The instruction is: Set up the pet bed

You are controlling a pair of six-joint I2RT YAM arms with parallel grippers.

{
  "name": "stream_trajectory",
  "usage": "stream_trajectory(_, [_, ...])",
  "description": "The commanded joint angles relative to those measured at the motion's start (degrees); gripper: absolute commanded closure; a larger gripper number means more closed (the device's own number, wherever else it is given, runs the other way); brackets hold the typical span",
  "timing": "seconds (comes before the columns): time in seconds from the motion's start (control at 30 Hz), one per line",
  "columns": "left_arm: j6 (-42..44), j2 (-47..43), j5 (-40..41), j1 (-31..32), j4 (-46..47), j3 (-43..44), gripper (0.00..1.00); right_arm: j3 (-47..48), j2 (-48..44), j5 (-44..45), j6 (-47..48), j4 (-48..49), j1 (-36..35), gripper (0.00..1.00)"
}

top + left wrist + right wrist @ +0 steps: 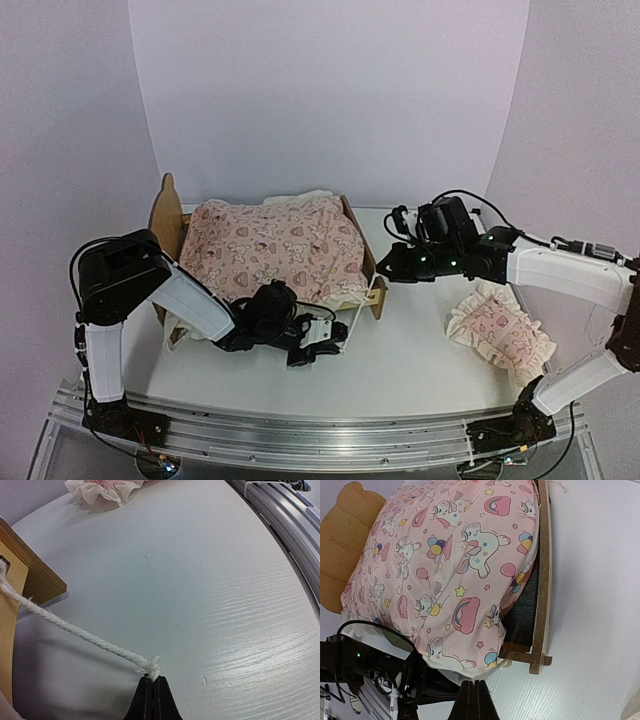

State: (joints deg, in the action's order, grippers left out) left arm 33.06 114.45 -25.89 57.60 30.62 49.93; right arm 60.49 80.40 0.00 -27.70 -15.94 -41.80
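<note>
The pet bed point(168, 215) stands left of centre, its pale-wood bear-ear headboard point(345, 555) at the left end. A pink unicorn-print quilt point(275, 250) covers most of it, leaving a strip of the dark grey base point(525, 610) bare at the foot. My left gripper point(152, 679) is shut on the knotted end of a white rope point(75, 630), which runs up to my right gripper. In the top view this gripper point(342, 330) sits low, just in front of the bed's foot corner. My right gripper point(479, 682) is shut on the other end of the rope, hovering by the quilt's lower edge point(383, 272).
A ruffled pink pillow point(500, 330) lies on the white table at the right, under the right forearm, and also shows at the top of the left wrist view point(105, 487). The metal rail point(300, 430) runs along the near edge. The left arm point(360, 665) lies beside the bed.
</note>
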Motion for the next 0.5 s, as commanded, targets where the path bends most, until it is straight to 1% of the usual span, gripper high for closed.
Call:
stream_trajectory(0.0, [-0.5, 0.5, -1.9, 0.7, -0.5, -1.1, 1.00, -1.1, -1.9, 0.4, -1.7, 5.7, 0.0, 1.00])
stream_trajectory(0.03, [-0.6, 0.5, -1.9, 0.7, -0.4, -1.0, 1.00, -2.2, -2.0, 0.4, -2.3, 5.7, 0.0, 1.00])
stream_trajectory(0.07, [-0.7, 0.4, -1.9, 0.7, -0.3, -1.0, 0.98, -3.4, -2.2, 0.4, -3.2, 5.7, 0.0, 1.00])
stream_trajectory(0.13, [-0.6, 0.4, -2.2, 0.7, 0.1, -0.8, 0.88, -6.3, -2.7, 0.4, -5.1, 5.7, 0.0, 1.00])
stream_trajectory(0.17, [-0.5, 0.3, -2.5, 0.7, 0.1, -0.7, 0.80, -7.9, -2.8, 0.5, -6.4, 5.7, 0.0, 1.00])
stream_trajectory(0.27, [0.0, 0.1, -3.2, 0.8, 0.0, -0.4, 0.67, -13.2, -3.5, 0.7, -9.9, 5.4, 0.0, 1.00])
stream_trajectory(0.3, [0.1, 0.0, -3.2, 0.8, -0.2, -0.3, 0.65, -14.8, -3.6, 0.8, -11.0, 5.1, 0.0, 1.00])
stream_trajectory(0.37, [0.1, -0.6, -3.1, 0.7, -1.3, -0.1, 0.63, -17.7, -3.4, 0.6, -12.9, 4.6, 0.0, 1.00])
stream_trajectory(0.47, [0.1, -1.8, -2.5, 0.8, -3.8, 0.5, 0.62, -20.6, -1.7, -1.2, -15.7, 4.3, -0.1, 0.93])
